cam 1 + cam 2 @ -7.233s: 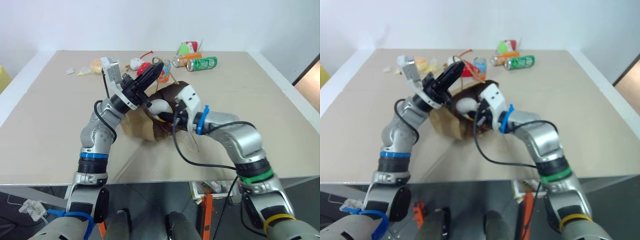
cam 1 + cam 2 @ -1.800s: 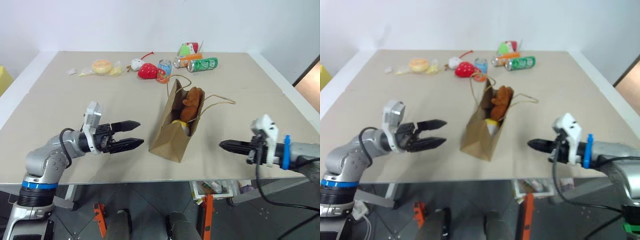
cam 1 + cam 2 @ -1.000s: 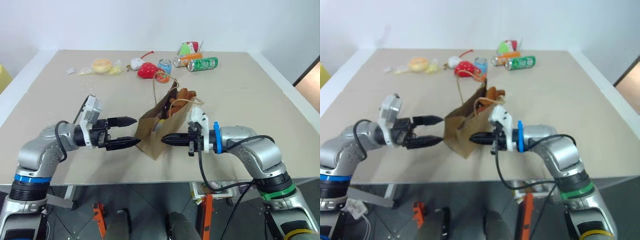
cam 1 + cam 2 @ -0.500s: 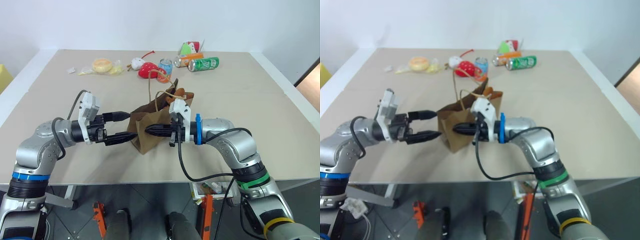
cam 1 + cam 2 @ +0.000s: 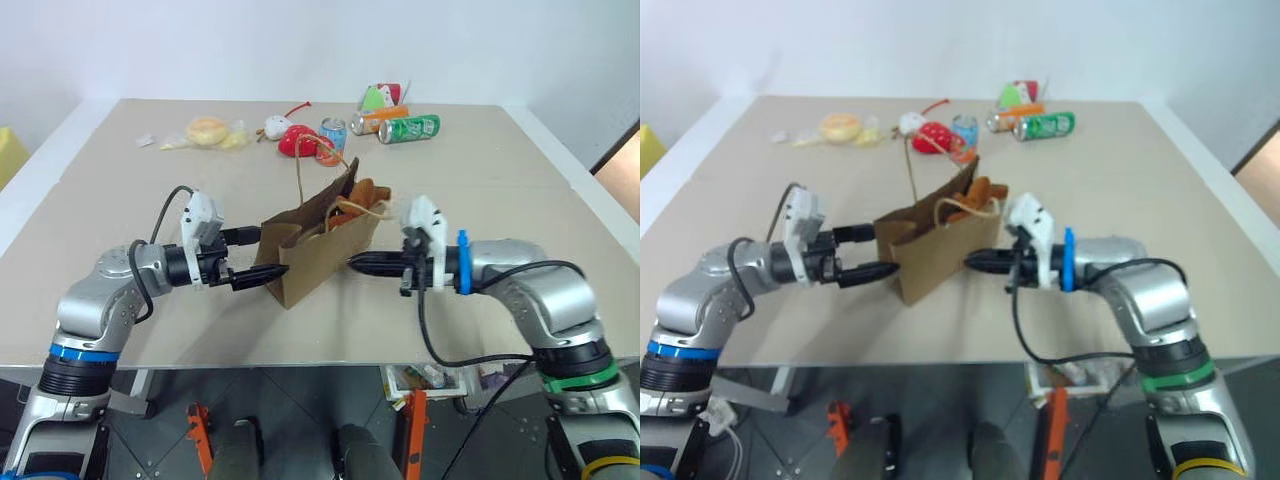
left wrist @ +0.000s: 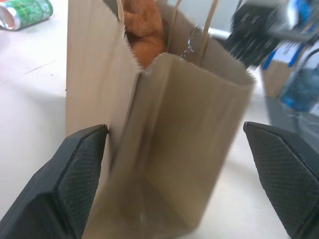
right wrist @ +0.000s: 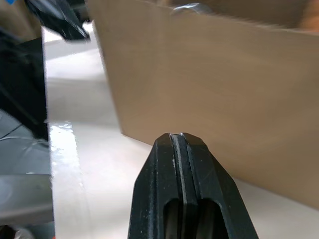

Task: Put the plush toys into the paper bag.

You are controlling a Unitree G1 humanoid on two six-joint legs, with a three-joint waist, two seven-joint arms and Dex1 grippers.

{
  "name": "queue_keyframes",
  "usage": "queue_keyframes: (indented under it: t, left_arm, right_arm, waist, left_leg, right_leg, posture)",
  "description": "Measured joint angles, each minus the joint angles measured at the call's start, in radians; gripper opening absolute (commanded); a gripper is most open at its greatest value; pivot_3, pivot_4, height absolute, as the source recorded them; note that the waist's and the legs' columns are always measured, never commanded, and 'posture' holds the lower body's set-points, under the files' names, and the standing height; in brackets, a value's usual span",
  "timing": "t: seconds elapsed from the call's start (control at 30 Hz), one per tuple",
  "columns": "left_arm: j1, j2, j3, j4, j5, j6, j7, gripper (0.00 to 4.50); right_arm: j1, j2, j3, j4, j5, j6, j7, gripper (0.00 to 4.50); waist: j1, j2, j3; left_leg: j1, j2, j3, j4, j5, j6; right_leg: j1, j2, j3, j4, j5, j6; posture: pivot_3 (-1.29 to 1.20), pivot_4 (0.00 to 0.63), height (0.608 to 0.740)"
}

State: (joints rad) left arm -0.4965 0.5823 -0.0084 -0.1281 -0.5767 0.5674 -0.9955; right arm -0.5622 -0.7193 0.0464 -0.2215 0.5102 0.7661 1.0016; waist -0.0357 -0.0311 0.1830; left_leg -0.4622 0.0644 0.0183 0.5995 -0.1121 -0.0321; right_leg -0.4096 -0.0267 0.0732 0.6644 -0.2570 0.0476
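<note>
While the left gripper [image 5: 262, 254] spreads wide around the paper bag [image 5: 318, 255] and the right gripper [image 5: 358, 264] stays pressed together, a nudge could topple the bag

We see a robot test room or lab, not a home: a large plain beige table [image 5: 480, 190] stands against a bare white wall [image 5: 300, 45], and small test objects, like a green drink can [image 5: 408, 128], lie scattered along its far edge.
</note>
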Motion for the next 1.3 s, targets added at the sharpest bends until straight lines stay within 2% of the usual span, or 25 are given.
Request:
queue_keyframes:
  t: [0.33, 0.37, 0.47, 0.5, 0.53, 0.57, 0.6, 0.7, 0.93, 1.0, 1.07, 1.2, 1.3]
  left_arm:
    - [0.0, -0.065, -0.076, -0.078, 0.087, 0.063, 0.182, 4.5]
    - [0.0, -0.068, -0.08, -0.077, 0.096, 0.064, 0.192, 3.97]
    - [0.0, -0.085, -0.082, -0.056, 0.121, 0.062, 0.222, 2.74]
    - [0.0, -0.093, -0.082, -0.038, 0.135, 0.058, 0.23, 2.13]
    - [0.0, -0.095, -0.082, -0.032, 0.139, 0.056, 0.232, 1.83]
    - [0.0, -0.101, -0.082, -0.018, 0.147, 0.043, 0.237, 1.15]
    - [0.0, -0.101, -0.082, -0.016, 0.148, 0.041, 0.239, 1.0]
    - [-0.001, -0.117, -0.077, 0.005, 0.156, 0.029, 0.247, 0.05]
    - [-0.013, -0.13, -0.037, 0.039, 0.116, 0.021, 0.207, 0.05]
    - [-0.013, -0.125, 0.018, 0.032, 0.024, -0.017, 0.098, 0.05]
    - [-0.013, -0.079, 0.03, 0.031, -0.014, -0.061, -0.026, 0.05]
    - [-0.015, 0.015, 0.01, 0.12, 0.022, -0.173, -0.211, 0.05]
    - [-0.04, 0.059, -0.028, 0.272, 0.098, -0.287, -0.325, 0.05]
  right_arm:
    - [0.015, -0.028, -0.059, -0.015, 0.018, 0.0, -0.032, 0.02]
    - [0.016, -0.028, -0.059, -0.02, 0.019, 0.0, -0.036, 0.0]
    - [0.022, -0.028, -0.059, -0.035, 0.023, 0.0, -0.047, 0.0]
    - [0.027, -0.029, -0.061, -0.038, 0.026, 0.0, -0.051, 0.0]
    - [0.028, -0.029, -0.063, -0.038, 0.027, 0.0, -0.052, 0.0]
    - [0.035, -0.03, -0.07, -0.039, 0.03, 0.0, -0.056, 0.0]
    - [0.036, -0.03, -0.073, -0.039, 0.031, 0.0, -0.057, 0.0]
    - [0.037, -0.042, -0.09, -0.04, 0.035, 0.0, -0.066, 0.0]
    - [0.045, -0.064, -0.104, -0.041, 0.037, -0.001, -0.071, 0.0]
    - [0.049, -0.088, -0.144, -0.039, 0.041, -0.003, -0.069, 0.0]
    - [0.052, -0.125, -0.191, -0.02, 0.043, -0.012, -0.065, 0.0]
    - [0.074, -0.187, -0.264, 0.035, 0.043, -0.028, -0.053, 0.0]
    - [0.087, -0.22, -0.302, 0.066, 0.043, -0.037, -0.042, 0.0]
  waist:
    - [0.0, 0.0, 0.0]
    - [0.0, 0.0, 0.0]
    - [0.0, 0.0, 0.0]
    - [0.0, 0.0, 0.0]
    - [0.0, 0.0, 0.0]
    - [0.0, 0.0, 0.0]
    - [0.0, 0.0, 0.0]
    - [0.0, 0.0, 0.0]
    - [0.0, 0.0, 0.0]
    - [0.0, 0.0, 0.0]
    - [0.0, 0.0, 0.0]
    - [0.0, 0.0, 0.0]
    - [0.0, 0.0, 0.0]
  left_leg:
    - [0.0, 0.0, 0.0, 0.001, 0.0, 0.0]
    - [0.0, 0.0, 0.0, 0.001, 0.0, 0.0]
    - [0.0, 0.0, 0.0, 0.001, 0.0, 0.0]
    - [0.0, 0.0, 0.0, 0.001, 0.0, 0.0]
    - [0.0, 0.0, 0.0, 0.001, 0.0, 0.0]
    - [0.0, -0.001, 0.0, 0.001, 0.0, 0.0]
    - [0.0, -0.001, 0.0, 0.001, 0.0, 0.0]
    - [0.0, -0.001, 0.0, 0.001, 0.0, 0.0]
    - [0.0, -0.001, 0.0, 0.001, 0.0, 0.0]
    - [-0.001, -0.001, 0.0, 0.001, 0.0, 0.0]
    - [-0.001, -0.001, 0.0, 0.001, 0.0, 0.0]
    - [0.0, -0.001, 0.0, 0.001, 0.0, 0.0]
    - [0.0, 0.0, 0.001, 0.001, 0.0, 0.0]
  right_leg:
    - [0.001, 0.0, 0.001, 0.0, 0.001, 0.002]
    - [0.0, 0.0, 0.001, 0.0, 0.001, 0.002]
    - [0.001, 0.0, 0.001, 0.0, 0.001, 0.002]
    - [0.001, 0.0, 0.001, 0.0, 0.001, 0.002]
    - [0.001, 0.0, 0.001, 0.0, 0.001, 0.002]
    - [0.001, 0.0, 0.001, 0.0, 0.001, 0.002]
    - [0.001, 0.0, 0.001, 0.0, 0.001, 0.002]
    - [0.001, 0.0, 0.001, 0.0, 0.001, 0.001]
    - [0.0, 0.0, 0.001, 0.0, 0.001, 0.002]
    - [0.0, 0.0, 0.001, 0.0, 0.0, 0.002]
    - [0.0, 0.0, 0.001, 0.0, 0.0, 0.002]
    - [0.0, 0.0, 0.001, 0.0, 0.0, 0.0]
    - [0.0, 0.0, 0.001, 0.0, 0.001, -0.001]
  posture:
    - [0.0, 0.15, 0.74]
    - [0.0, 0.15, 0.74]
    - [0.0, 0.15, 0.74]
    - [0.0, 0.15, 0.74]
    - [0.0, 0.15, 0.74]
    - [0.0, 0.15, 0.74]
    - [0.0, 0.15, 0.74]
    - [0.0, 0.15, 0.74]
    - [0.0, 0.15, 0.74]
    - [0.0, 0.15, 0.74]
    - [0.0, 0.15, 0.74]
    - [0.0, 0.15, 0.74]
    - [0.0, 0.15, 0.74]
